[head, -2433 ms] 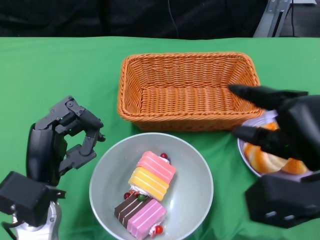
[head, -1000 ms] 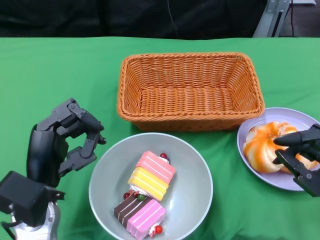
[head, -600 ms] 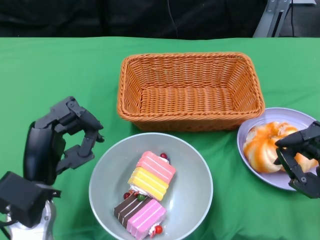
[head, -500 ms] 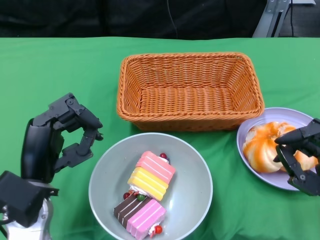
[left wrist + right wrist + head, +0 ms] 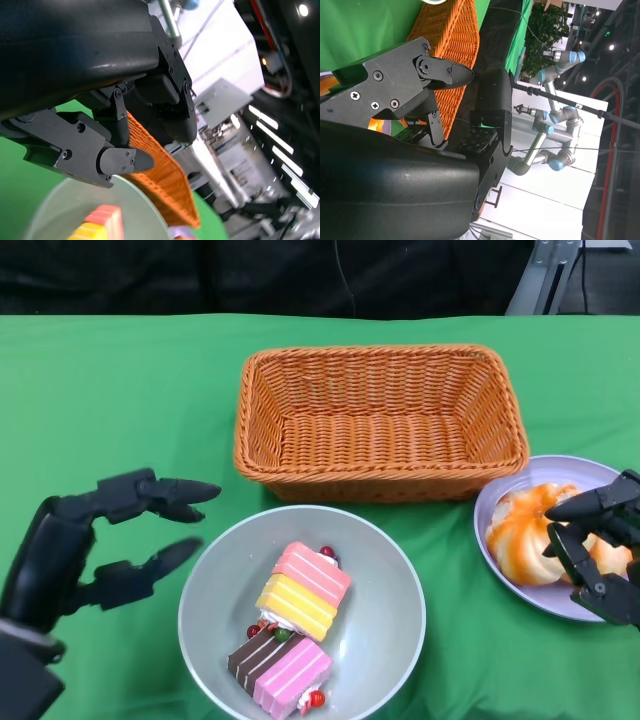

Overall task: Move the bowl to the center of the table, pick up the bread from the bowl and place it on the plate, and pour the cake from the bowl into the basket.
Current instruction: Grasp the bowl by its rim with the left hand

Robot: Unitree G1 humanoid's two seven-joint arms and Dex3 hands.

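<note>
The grey bowl sits at the near middle of the green table with two striped cake pieces inside. The swirled orange bread lies on the lilac plate at the right. My right hand hovers over the plate's near right side, fingers closed, holding nothing. My left hand is just left of the bowl, fingers spread toward its rim without touching it. The woven basket stands behind the bowl. The left wrist view shows the bowl's rim and a cake past my fingers.
Green cloth covers the table, with bare cloth at the far left and far right. A dark backdrop runs along the table's far edge. The basket also shows in the right wrist view.
My right hand closed its fingers above the bread on the plate. My left hand has opened from a curl and its fingers now stretch toward the bowl.
</note>
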